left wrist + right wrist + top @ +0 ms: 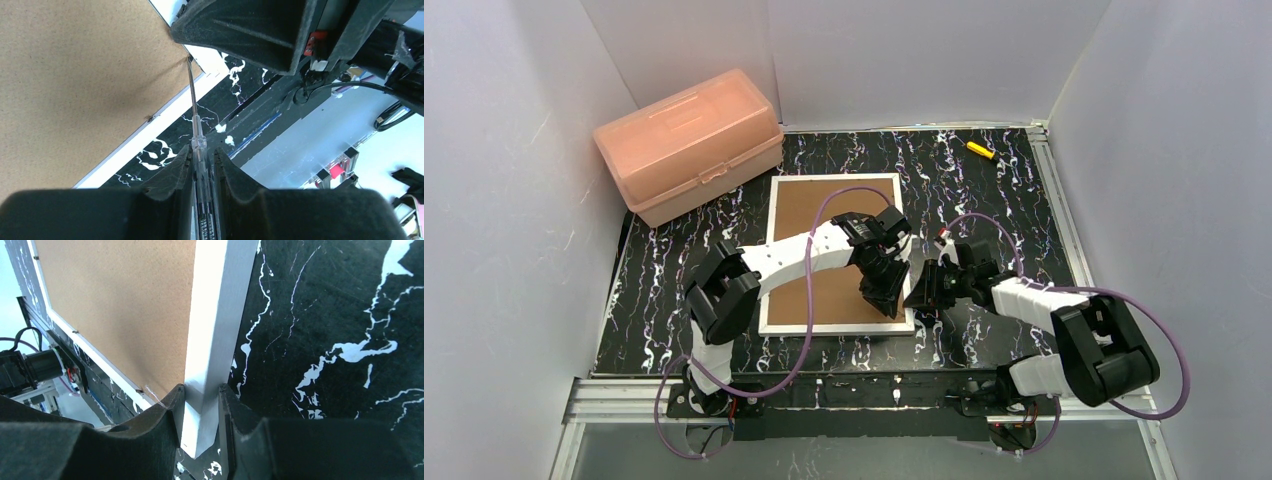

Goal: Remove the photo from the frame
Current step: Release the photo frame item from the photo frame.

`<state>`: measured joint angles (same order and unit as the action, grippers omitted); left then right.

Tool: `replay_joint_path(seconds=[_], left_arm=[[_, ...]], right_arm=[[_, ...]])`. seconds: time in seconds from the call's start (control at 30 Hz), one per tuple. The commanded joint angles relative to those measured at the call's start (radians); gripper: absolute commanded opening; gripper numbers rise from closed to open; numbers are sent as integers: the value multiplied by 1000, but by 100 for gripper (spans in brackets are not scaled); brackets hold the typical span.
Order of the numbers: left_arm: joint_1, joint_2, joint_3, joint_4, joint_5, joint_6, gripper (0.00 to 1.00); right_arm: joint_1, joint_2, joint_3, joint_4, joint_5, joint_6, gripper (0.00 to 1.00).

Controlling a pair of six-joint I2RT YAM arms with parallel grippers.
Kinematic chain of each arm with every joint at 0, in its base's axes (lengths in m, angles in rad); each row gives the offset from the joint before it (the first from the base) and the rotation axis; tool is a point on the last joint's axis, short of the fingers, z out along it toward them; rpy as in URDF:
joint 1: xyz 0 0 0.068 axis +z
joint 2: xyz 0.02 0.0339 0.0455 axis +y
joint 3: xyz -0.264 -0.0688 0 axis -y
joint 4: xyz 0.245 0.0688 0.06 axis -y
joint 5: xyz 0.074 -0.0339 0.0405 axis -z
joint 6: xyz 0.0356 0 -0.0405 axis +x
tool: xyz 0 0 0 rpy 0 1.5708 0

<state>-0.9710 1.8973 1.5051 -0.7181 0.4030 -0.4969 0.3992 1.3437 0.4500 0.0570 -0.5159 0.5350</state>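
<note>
Left claw point(202, 157): narrow, closed on a screwdriver point(196, 125) (clear handle, thin steel shaft) that juts ahead of my fingertips.
Screwdriver tip: at the corner edge of the brown backing board point(75, 75), just beside my right claw.
Left arm: stretched across the board, wrist bent steeply down.
Right claw point(200, 400): part-closed, pinching the white border of the frame point(212, 315) at its near right corner.
Right arm: elbow folded by its base, forearm low over the table point(984, 190), reaching left.
Frame: flat, back up, beneath my left forearm.
Photo: hidden from me.
Pink box point(689, 145): well beyond both claws, far left.
</note>
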Motion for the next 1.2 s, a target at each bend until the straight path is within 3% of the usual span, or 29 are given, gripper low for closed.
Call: replay_joint_path(seconds=[0.0,0.33,0.7,0.97,1.07,1.17], left_arm=[[-75,16,46,380,246,-70,0],[-75,19,33,441,222,-108,0],[-75,33,30,508,243,-152,0],[-74,35,54,385,214,-70,0],[-59,-19,28,248,165,26,0],[-33,-87,-16,127,140,110,0]], right_arm=[[66,-31,-31,56,5,66,22],[122,-169,-112,73,130,192,13],[202,-174,-118,114,214,272,9],[209,-223,-101,29,270,248,9],[209,-252,-50,-80,341,195,14],[204,-276,1,-153,389,138,34]])
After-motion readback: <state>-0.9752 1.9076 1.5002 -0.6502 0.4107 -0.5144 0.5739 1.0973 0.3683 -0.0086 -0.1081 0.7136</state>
